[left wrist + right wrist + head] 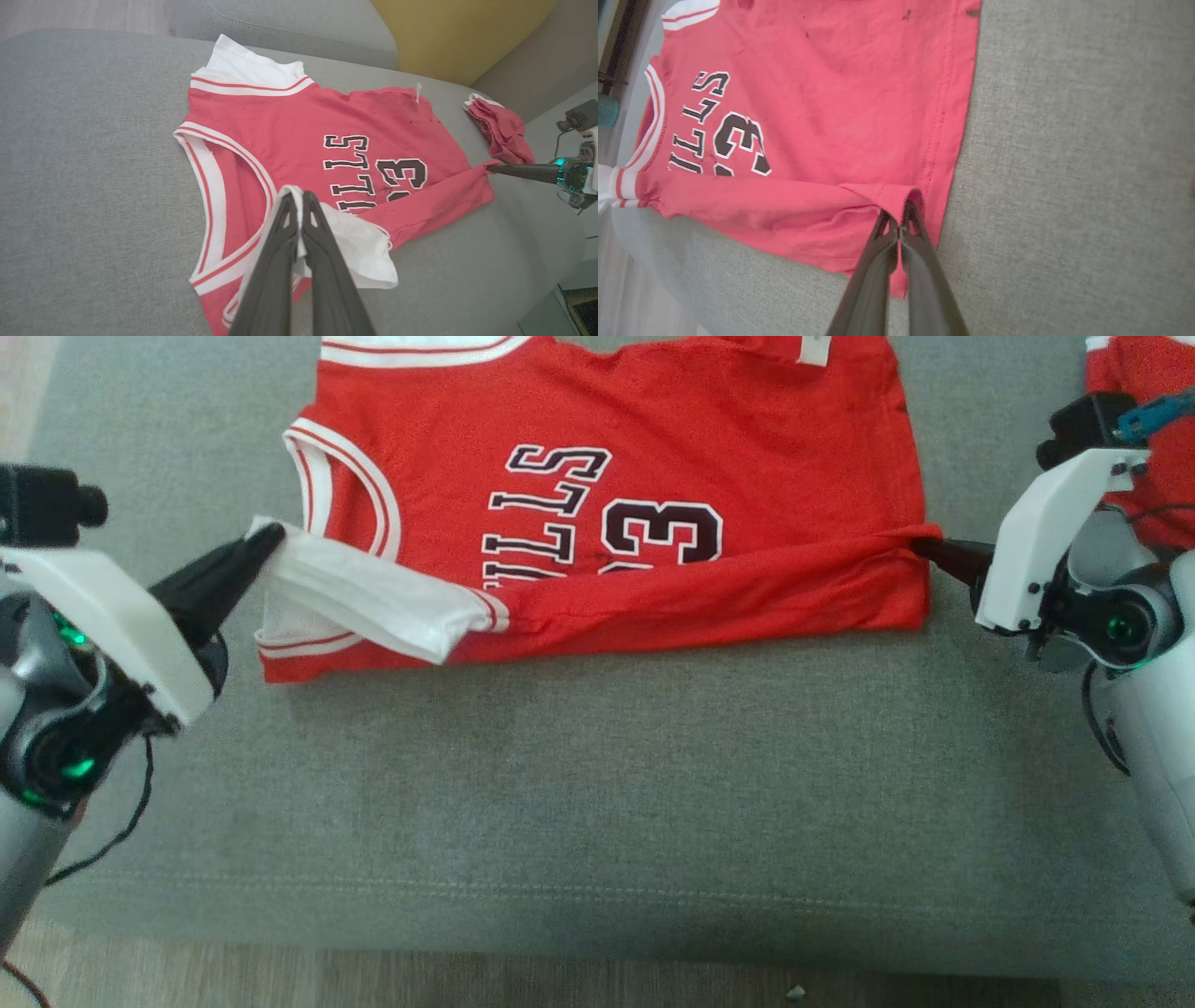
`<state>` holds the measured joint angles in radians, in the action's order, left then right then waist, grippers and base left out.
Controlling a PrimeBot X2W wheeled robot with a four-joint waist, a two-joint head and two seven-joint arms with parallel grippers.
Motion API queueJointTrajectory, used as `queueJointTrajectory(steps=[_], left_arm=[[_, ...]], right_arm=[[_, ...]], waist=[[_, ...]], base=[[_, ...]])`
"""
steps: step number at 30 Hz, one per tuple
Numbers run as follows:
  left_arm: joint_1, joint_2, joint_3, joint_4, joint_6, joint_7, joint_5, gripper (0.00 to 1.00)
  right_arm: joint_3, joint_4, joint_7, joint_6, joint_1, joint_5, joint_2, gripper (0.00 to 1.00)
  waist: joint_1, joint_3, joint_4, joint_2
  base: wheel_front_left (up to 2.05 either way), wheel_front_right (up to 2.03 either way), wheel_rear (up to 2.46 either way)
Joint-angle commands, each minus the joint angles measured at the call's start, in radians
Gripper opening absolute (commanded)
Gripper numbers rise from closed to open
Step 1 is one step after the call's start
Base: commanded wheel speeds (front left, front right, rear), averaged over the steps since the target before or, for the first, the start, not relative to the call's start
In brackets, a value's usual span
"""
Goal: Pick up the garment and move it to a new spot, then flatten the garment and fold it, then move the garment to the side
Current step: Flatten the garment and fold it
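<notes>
Red jersey (709, 439): lies on grey cushion (597, 784), near edge partly folded over. Judged light, limp, prone to sagging. Left gripper (269, 535) clamped on its white end, right gripper (920, 547) clamped on its hem corner; corners are likely the best holds.

The red jersey (709, 439) bears black, white-edged letters (549, 513) "LLS", the word's start hidden under a fold. Beside them stands a numeral (665, 530) "3".
</notes>
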<state>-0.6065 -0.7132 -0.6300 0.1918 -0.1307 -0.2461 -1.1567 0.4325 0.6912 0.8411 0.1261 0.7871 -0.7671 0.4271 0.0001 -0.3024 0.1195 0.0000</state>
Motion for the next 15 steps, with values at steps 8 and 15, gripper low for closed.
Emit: queueJointTrajectory(steps=[8, 15], left_arm=[[-0.137, -0.002, 0.047, 0.099, 0.021, 0.013, 0.048, 0.00], [-0.180, 0.034, 0.045, 0.165, 0.034, 0.042, 0.072, 0.00]], right_arm=[[0.015, -0.014, -0.030, 0.005, 0.057, 0.014, -0.027, 0.00], [0.019, -0.014, -0.067, 0.005, 0.072, -0.002, -0.032, 0.89]], waist=[[-0.0001, -0.045, -0.018, 0.0000], [-0.0001, -0.058, -0.023, 0.0000]], base=[[0.00, 0.00, 0.00], [0.00, 0.00, 0.00]])
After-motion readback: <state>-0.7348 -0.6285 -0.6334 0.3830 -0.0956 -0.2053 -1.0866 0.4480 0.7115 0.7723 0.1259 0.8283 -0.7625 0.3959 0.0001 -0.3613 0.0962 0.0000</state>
